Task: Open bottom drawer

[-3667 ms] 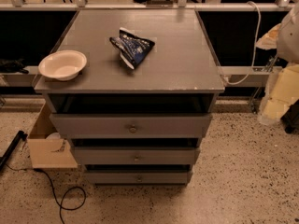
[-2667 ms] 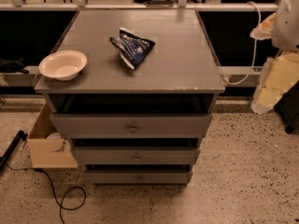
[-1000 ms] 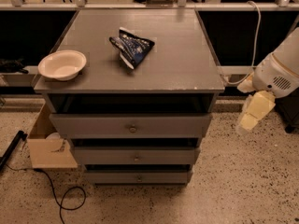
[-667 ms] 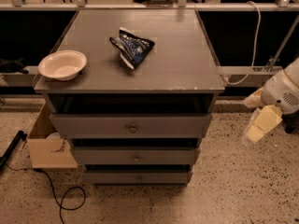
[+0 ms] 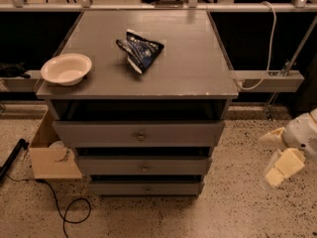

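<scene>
The grey cabinet has three drawer fronts stacked under its top. The bottom drawer is the lowest and narrowest front, just above the floor, with a small round knob at its centre. It sits under the middle drawer, with a dark gap between them. My gripper hangs low at the right edge of the view, over the speckled floor, to the right of the cabinet and about level with the middle drawer. It touches nothing.
A white bowl and a dark blue snack bag lie on the cabinet top. A cardboard box stands left of the drawers, with a black cable on the floor. A white cable hangs at the back right.
My arm has come down from the upper right to low beside the cabinet's right side. The drawers, bowl and bag have not moved.
</scene>
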Robot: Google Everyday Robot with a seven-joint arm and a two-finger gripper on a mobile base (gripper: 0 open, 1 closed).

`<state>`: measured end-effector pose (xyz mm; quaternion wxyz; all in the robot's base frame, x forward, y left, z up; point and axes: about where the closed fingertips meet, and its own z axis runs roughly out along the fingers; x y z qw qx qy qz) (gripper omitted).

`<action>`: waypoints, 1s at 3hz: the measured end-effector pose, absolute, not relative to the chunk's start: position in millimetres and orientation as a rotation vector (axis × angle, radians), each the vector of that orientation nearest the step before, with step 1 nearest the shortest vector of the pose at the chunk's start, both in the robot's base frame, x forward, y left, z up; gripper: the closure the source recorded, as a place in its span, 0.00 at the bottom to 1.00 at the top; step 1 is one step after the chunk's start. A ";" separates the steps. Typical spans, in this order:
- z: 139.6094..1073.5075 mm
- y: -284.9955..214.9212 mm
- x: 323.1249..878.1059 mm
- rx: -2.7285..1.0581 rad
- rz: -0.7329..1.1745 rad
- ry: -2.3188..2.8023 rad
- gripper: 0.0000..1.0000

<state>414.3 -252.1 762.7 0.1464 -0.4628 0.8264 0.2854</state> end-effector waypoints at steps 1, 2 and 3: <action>732.3 -229.3 381.1 -1.361 0.898 2.387 0.00; 730.2 -229.1 381.8 -1.345 0.912 2.383 0.00; 729.0 -232.5 387.0 -1.300 0.935 2.370 0.00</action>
